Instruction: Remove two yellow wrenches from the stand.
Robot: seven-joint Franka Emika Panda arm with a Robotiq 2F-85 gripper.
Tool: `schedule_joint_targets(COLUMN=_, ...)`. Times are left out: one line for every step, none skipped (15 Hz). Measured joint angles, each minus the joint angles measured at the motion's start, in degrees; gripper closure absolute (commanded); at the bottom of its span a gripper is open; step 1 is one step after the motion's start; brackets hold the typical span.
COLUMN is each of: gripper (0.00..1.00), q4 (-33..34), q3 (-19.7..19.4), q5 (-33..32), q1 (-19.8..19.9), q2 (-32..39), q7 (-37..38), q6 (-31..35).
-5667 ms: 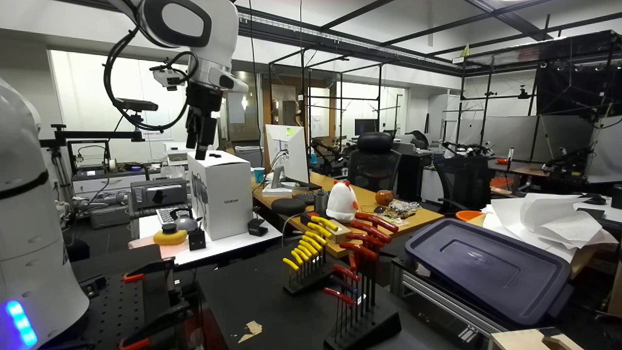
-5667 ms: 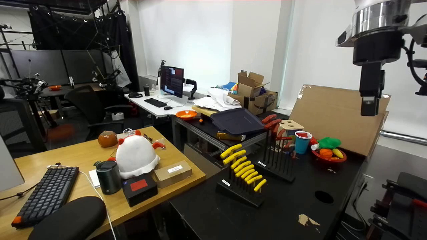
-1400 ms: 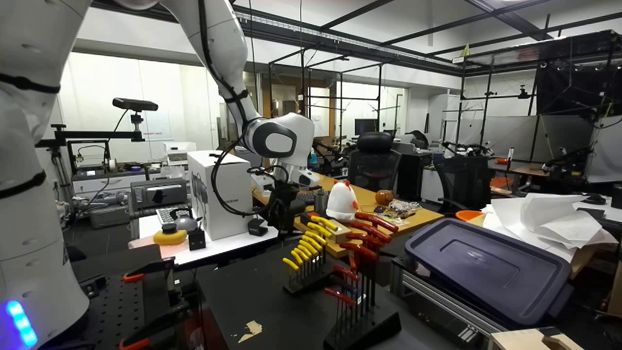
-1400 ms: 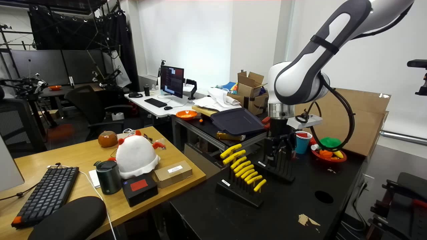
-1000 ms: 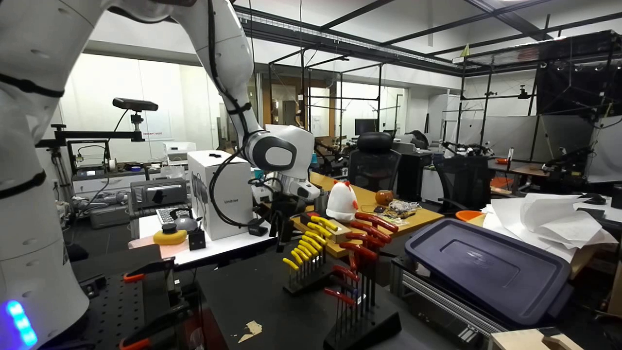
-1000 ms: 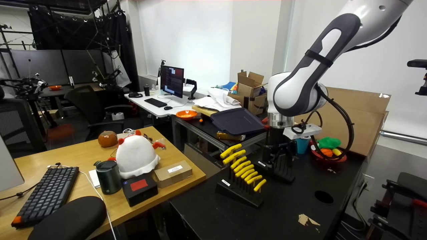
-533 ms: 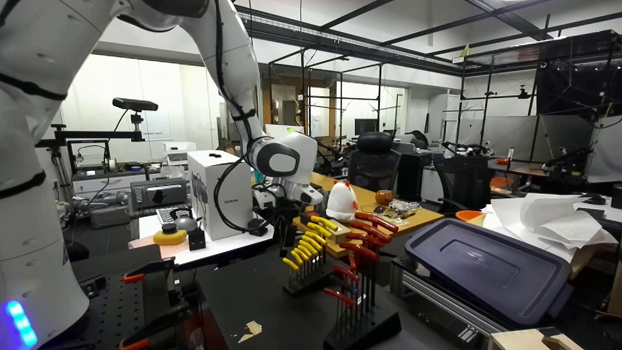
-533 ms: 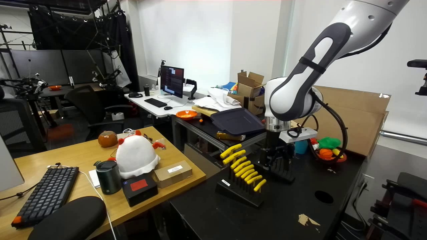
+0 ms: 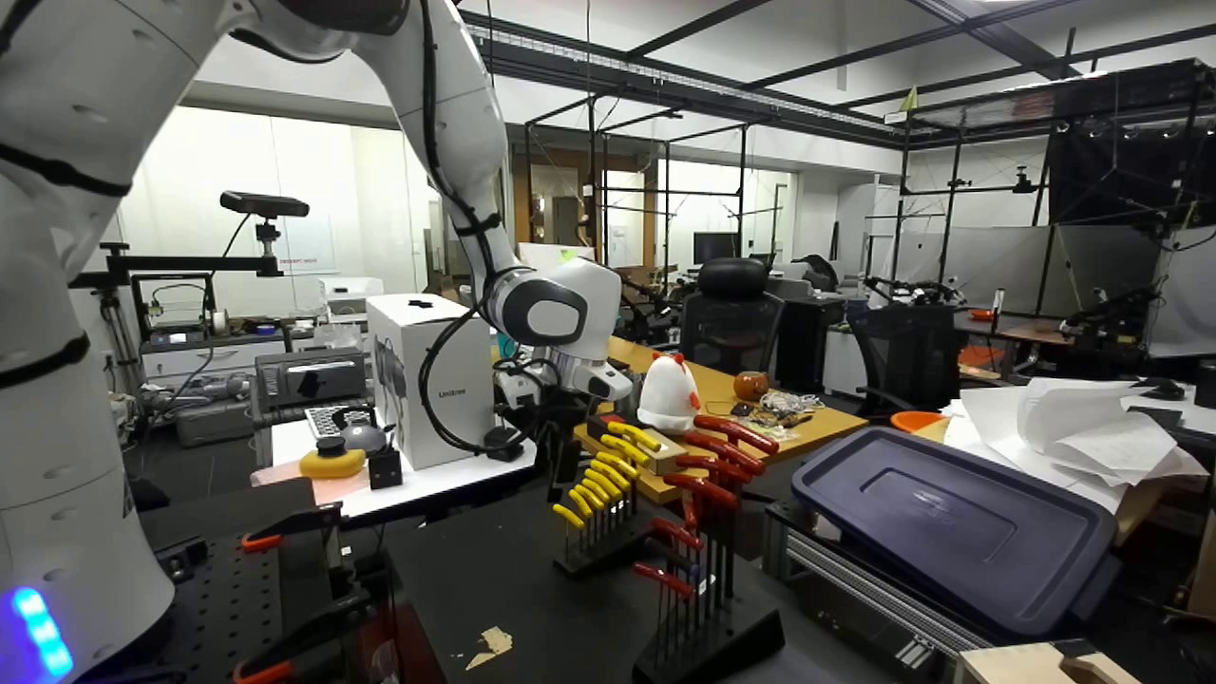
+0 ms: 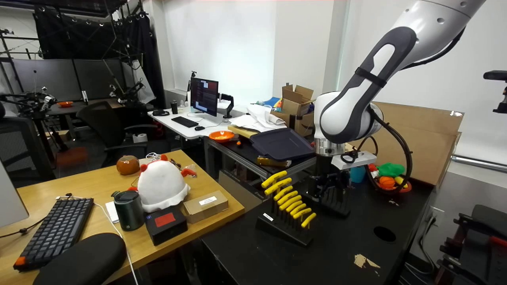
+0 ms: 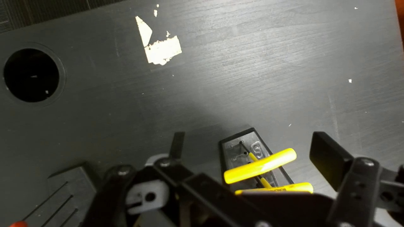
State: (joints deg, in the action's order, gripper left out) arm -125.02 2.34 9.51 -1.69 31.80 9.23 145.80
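The tool (image 11: 249, 145) has descended from high above the surface (image 10: 328, 257) to near the yellow wrenches (image 10: 291, 198). Its fingers (image 11: 329, 159) are spread apart; in the wrist view, a yellow handle (image 11: 260, 166) appears between them. The wrenches are seated in the black stand (image 10: 283, 232).

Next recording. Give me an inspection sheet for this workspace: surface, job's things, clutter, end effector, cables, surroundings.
Surface: black tabletop with a pale worn-looking patch, a round hole and scattered specks.
Job's things: yellow wrenches standing in their black stand; none seen taken out.
Clutter: red-handled wrenches in a rack; blue cup and bowl of bright-coloured items farther back in an exterior view.
End effector: open, jaws apart; in the wrist view a yellow handle shows between them, nothing gripped.
Cables: black cables loop beside the arm; snags: nothing seen.
Surroundings: wooden desk with plush toy and keyboard; standing cardboard sheet.
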Motion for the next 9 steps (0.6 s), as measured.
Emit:
schedule_joint_targets(gripper=0.00, q4=0.3, q3=0.0, q5=0.0, q1=0.1, q2=0.6, q7=-0.1, q6=0.0)
schedule_joint_targets(gripper=0.00, q4=1.0, q3=0.0, q5=0.0, q1=0.2, q2=1.4, q7=-0.1, q6=0.0)
schedule_joint_targets(gripper=0.00, q4=1.7, q3=0.1, q5=0.0, q1=0.3, q2=2.3, q7=-0.2, q6=0.0)
schedule_joint_targets(gripper=0.00, q4=2.6, q3=0.1, q5=0.0, q1=0.4, q2=3.3, q7=-0.2, q6=0.0)
schedule_joint_targets(gripper=0.00, q4=3.6, q3=0.1, q5=0.1, q1=0.5, q2=4.4, q7=-0.2, q6=0.0)
schedule_joint_targets(gripper=0.00, q4=4.7, q3=0.1, q5=0.2, q1=0.5, q2=5.5, q7=-0.1, q6=0.0)
schedule_joint_targets(gripper=0.00, q4=5.9, q3=0.0, q5=0.3, q1=0.6, q2=6.6, q7=0.0, q6=0.0)
schedule_joint_targets(gripper=0.00, q4=6.9, q3=0.0, q5=0.7, q1=0.6, q2=7.6, q7=0.0, q6=0.1)
schedule_joint_targets(gripper=0.00, q4=7.9, q3=0.0, q5=1.1, q1=0.8, q2=8.3, q7=0.0, q6=0.1)
